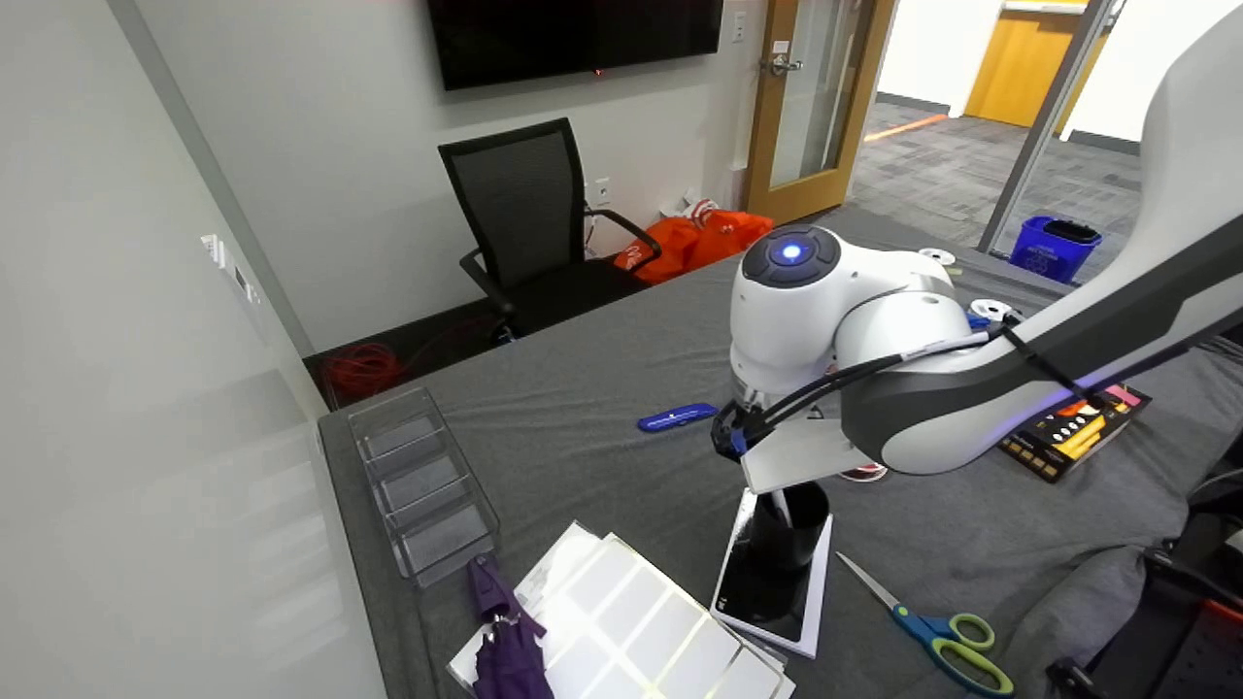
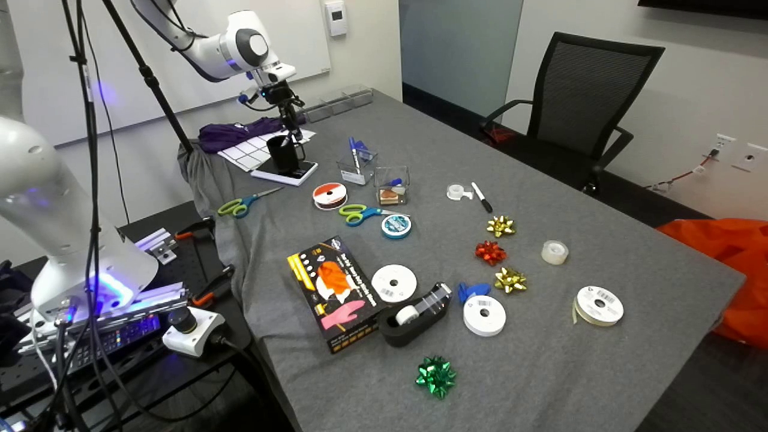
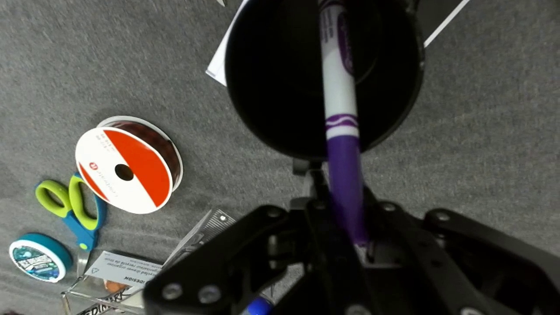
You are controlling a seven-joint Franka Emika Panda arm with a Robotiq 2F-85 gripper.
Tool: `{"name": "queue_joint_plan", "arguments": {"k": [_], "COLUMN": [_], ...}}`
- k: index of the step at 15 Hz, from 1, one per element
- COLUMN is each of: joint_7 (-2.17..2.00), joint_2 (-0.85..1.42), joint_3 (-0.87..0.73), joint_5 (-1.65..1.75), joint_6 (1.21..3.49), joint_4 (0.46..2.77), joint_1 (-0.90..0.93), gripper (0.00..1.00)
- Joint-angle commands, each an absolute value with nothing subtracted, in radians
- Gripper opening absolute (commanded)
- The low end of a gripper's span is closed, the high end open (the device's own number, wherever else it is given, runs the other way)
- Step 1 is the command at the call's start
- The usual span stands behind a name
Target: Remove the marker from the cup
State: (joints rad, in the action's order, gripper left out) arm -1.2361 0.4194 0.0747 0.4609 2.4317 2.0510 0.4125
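Wrist view: hand [image 3: 344, 192] grips purple-capped marker [image 3: 340, 94] reaching into the cup [image 3: 271, 83].

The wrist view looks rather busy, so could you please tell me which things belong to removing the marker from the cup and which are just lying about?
For the job:
Marker, white with a purple cap
Cup, black

Just lying about:
Red-and-white spool
Scissors
Teal spool
Clear bin, partly hidden
Something blue, mostly hidden
Flat box, under the cup
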Motion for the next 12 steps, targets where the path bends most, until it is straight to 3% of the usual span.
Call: {"name": "queue_joint_plan", "arguments": {"k": [1, 12], "joint_7": [-1.196, -1.175], "joint_2": [0.353, 0.210], "joint_3": [0.071, 0.110], "joint_5": [0.463, 0.327], "joint_6": [2.442, 2.448], "joint_4": [2.106, 2.108], "joint_1": [0.406, 0.355], "gripper": [0.04, 0.04]}}
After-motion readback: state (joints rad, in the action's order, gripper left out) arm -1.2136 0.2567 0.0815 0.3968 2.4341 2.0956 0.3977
